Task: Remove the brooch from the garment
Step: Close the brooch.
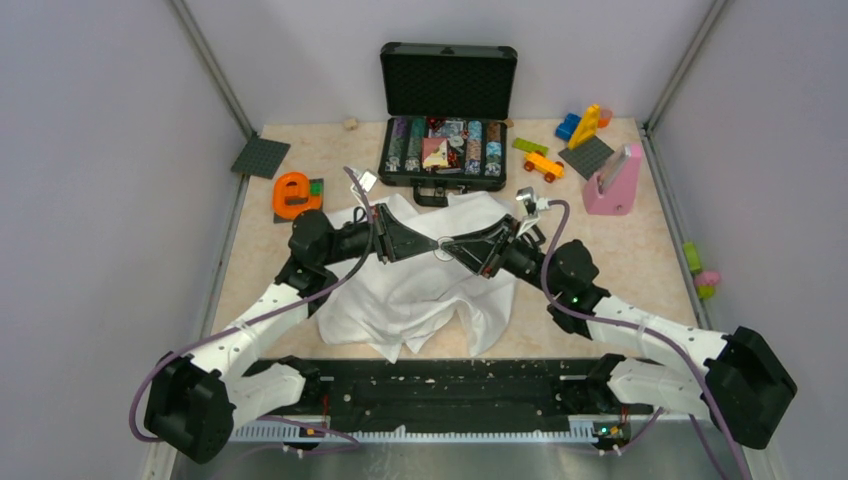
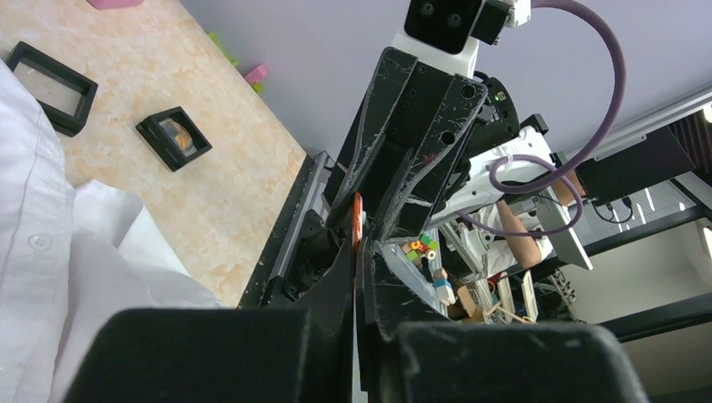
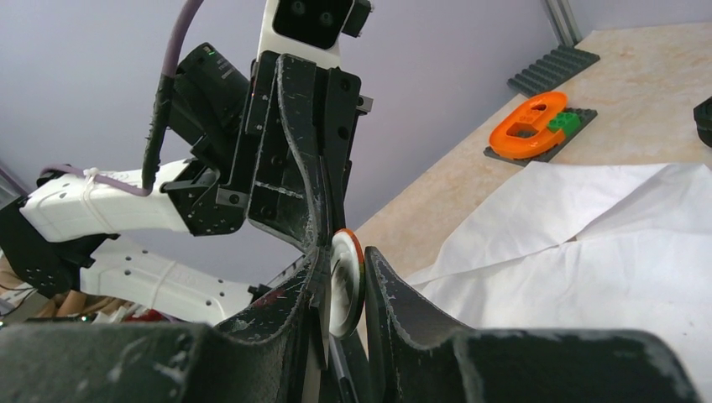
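1. my left claw (image 2: 359, 248) is squeezed almost shut, just a thin slit between the fingers, and the tips are nipping the brooch (image 2: 358, 218) by its orange edge.
2. my right claw (image 3: 347, 256) comes in from the other side, a bit wider open, with the same brooch (image 3: 344, 285) sitting between its two fingers. from there it's a pale round disc with an orange rim.
3. so both claws meet tip to tip on the brooch (image 1: 441, 247), held up over the middle of the white shirt (image 1: 420, 300). can't tell if it's touching the cloth.
4. the shirt is spread out crumpled on the table (image 1: 640, 260), mostly at 6 o'clock from the brooch.
5. further out in the top view: open black case (image 1: 447, 85) at 12 o'clock, orange letter e (image 1: 292, 193) at 10 o'clock, little orange toy car (image 1: 543, 165) at 1 o'clock, pink stand (image 1: 615, 185) at 2 o'clock.
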Controlling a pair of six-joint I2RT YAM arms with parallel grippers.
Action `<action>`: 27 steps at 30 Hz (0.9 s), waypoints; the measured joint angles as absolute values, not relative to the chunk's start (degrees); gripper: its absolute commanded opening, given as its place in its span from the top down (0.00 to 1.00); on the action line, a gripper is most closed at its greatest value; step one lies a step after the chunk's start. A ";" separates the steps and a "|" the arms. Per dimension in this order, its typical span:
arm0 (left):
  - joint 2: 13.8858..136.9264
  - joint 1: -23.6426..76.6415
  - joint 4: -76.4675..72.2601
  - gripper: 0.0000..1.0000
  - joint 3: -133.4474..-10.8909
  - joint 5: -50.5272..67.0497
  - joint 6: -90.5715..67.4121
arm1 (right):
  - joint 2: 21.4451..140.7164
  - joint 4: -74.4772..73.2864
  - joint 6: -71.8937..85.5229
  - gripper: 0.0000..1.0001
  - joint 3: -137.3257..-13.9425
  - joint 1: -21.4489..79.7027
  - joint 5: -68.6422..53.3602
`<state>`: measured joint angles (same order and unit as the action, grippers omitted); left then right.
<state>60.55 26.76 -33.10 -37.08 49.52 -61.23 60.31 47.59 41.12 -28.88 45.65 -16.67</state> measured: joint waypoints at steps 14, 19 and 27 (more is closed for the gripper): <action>60.55 26.79 -33.54 1.00 -36.77 49.47 -62.17 | 60.71 50.02 40.12 0.84 -28.25 46.02 -16.05; 60.53 26.79 -33.82 1.00 -36.29 49.10 -62.13 | 61.67 51.40 40.77 0.83 -28.12 46.04 -15.90; 60.51 27.16 -33.41 1.00 -36.01 48.60 -61.32 | 62.81 52.16 42.11 0.50 -28.10 46.13 -15.44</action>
<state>60.51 27.16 -33.41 -36.01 48.60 -61.32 62.81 52.16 42.11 -28.10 46.13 -15.44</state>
